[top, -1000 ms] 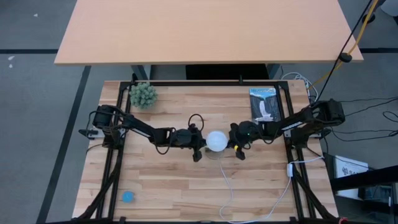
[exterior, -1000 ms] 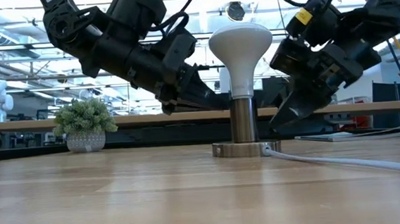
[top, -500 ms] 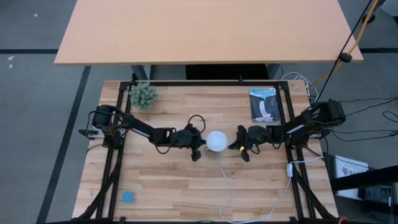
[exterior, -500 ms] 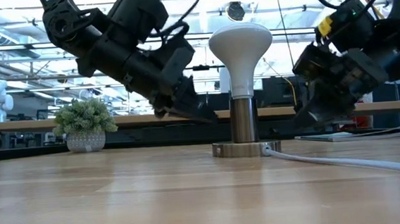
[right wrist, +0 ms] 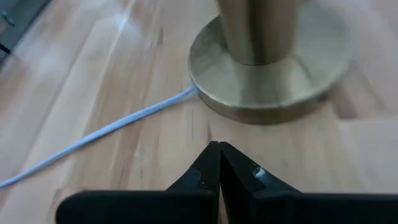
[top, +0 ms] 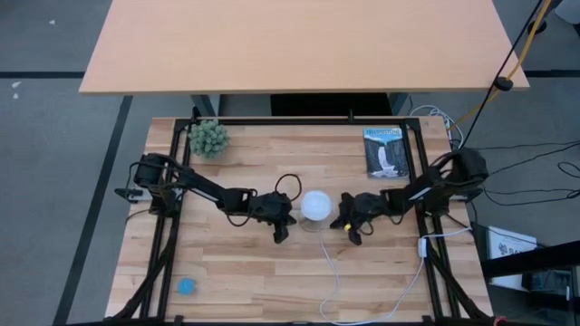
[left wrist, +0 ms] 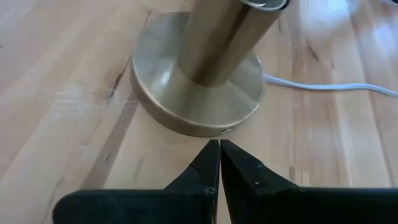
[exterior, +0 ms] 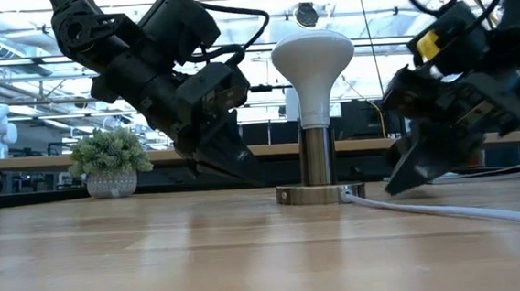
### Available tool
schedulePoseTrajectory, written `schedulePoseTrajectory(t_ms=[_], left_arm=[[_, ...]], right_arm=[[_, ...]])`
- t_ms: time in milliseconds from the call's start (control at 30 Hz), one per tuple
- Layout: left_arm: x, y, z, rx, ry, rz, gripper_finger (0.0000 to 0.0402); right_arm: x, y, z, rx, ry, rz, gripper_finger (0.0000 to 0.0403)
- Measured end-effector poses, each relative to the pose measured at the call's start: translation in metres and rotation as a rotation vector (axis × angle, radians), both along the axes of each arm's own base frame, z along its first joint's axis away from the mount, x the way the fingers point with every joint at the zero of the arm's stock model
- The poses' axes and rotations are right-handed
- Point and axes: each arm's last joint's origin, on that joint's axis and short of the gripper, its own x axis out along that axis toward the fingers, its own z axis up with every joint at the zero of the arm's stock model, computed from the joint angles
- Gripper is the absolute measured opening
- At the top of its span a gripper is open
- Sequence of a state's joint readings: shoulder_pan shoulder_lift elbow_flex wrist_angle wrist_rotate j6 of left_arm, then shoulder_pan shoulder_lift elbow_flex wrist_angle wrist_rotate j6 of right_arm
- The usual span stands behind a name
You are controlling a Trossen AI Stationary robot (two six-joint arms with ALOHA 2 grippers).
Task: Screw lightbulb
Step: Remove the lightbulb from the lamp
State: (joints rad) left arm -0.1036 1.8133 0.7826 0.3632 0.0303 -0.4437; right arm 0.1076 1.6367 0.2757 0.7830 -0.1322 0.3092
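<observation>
White frosted lightbulb (exterior: 313, 57), round dome tapering to a pale neck, stands upright in a brushed brass cylindrical socket (exterior: 317, 160) with a flat round base, at mid tabletop (top: 263, 272) of pale wooden planks. Left end effector (top: 279, 234) and right end effector (top: 351, 234), both dark, fingers pressed shut and holding nothing, sit low on either side of the base, apart from it. White cord (top: 328, 272) runs from the base toward the front edge; open wood lies between the small potted green plant (top: 208, 138) and booklet (top: 385, 152) at the back.
</observation>
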Motion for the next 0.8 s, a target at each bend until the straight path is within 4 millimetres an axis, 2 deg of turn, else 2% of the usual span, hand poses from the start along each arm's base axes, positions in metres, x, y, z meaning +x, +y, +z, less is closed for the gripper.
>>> schedulePoseTrajectory(t_ms=[133, 233, 400, 600, 800], left_arm=[[0.001, -0.001, 0.001, 0.008, -0.014, -0.003, 0.0018], [0.001, 0.0, 0.001, 0.027, -0.014, -0.002, 0.0018], [0.001, 0.002, -0.003, 0.09, -0.008, 0.018, 0.0018], [0.002, 0.012, -0.004, 0.111, -0.008, 0.073, 0.0018], [0.002, 0.011, -0.004, 0.119, -0.007, 0.083, 0.0018]], right_arm=[[0.022, 0.005, -0.006, -0.021, -0.022, 0.023, 0.0], [0.03, 0.004, -0.011, -0.031, -0.047, 0.015, 0.0], [0.032, -0.005, -0.014, -0.073, -0.056, -0.04, 0.0], [0.034, -0.026, -0.013, -0.174, -0.067, -0.262, 0.0], [0.033, -0.031, -0.01, -0.164, -0.067, -0.265, 0.0]])
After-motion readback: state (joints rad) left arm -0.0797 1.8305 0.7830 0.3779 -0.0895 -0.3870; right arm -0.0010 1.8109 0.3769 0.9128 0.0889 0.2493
